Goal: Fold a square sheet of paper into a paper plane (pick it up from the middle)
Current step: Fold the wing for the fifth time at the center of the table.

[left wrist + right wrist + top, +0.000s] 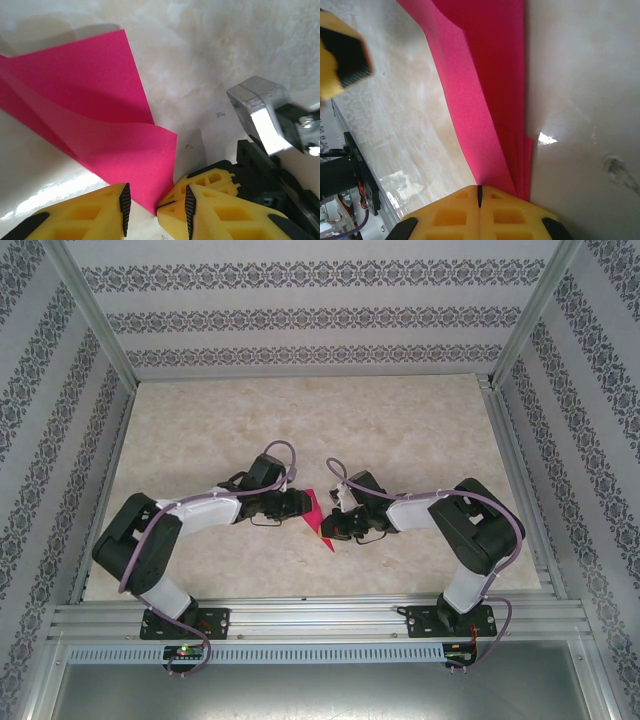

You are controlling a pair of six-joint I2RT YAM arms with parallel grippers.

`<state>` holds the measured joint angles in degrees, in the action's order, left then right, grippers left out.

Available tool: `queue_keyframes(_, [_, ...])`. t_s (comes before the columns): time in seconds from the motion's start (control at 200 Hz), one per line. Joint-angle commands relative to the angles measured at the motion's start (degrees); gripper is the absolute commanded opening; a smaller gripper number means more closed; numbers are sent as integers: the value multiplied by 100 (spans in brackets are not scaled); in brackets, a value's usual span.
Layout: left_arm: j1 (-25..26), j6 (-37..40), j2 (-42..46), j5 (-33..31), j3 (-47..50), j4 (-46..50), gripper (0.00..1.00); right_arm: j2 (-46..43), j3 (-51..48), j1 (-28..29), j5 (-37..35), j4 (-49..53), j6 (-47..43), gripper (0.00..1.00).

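The magenta-pink sheet of paper (318, 512) is folded into stacked layers with a pointed end. It stands up off the table between both grippers. My right gripper (480, 189) is shut on its lower edge, and the folded layers (490, 90) fan away from the fingertips. My left gripper (157, 192) is open. The paper (100, 110) lies beyond its fingertips, not between its pads. The right gripper's shut yellow fingers (200, 182) sit just behind the left's right finger. From above, the left gripper (300, 502) and right gripper (335, 527) flank the paper.
The marbled beige table (400, 430) stretches away behind the grippers. Patterned walls (50, 390) and metal frame posts enclose it on three sides. An aluminium rail (320, 620) carrying both arm bases runs along the near edge.
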<state>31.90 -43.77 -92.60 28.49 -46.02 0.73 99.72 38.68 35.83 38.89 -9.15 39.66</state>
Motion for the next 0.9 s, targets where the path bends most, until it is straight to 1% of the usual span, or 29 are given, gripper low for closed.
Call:
queue_keyframes(0.0, [106, -59, -264, 63, -206, -378, 37, 357, -133, 38, -308, 792, 51, 4])
queue_keyframes(0.205, [106, -59, -559, -93, -292, -766, 37, 432, -150, 37, -306, 788, 51, 4])
queue_keyframes(0.415, [97, 22, -981, -476, -567, -548, 35, 527, -176, 38, -303, 793, 55, 4])
queue_keyframes(0.555, [45, -3, -1165, -681, -550, -475, 35, 515, -167, 30, -367, 934, 20, 3])
queue_keyframes(0.679, [-64, 87, -1292, -693, -570, -467, 34, 481, -176, 29, -423, 1025, -2, 2])
queue_keyframes(0.894, [-391, 333, -1304, -561, -561, -387, 34, 510, -167, 3, -470, 1220, -64, 0])
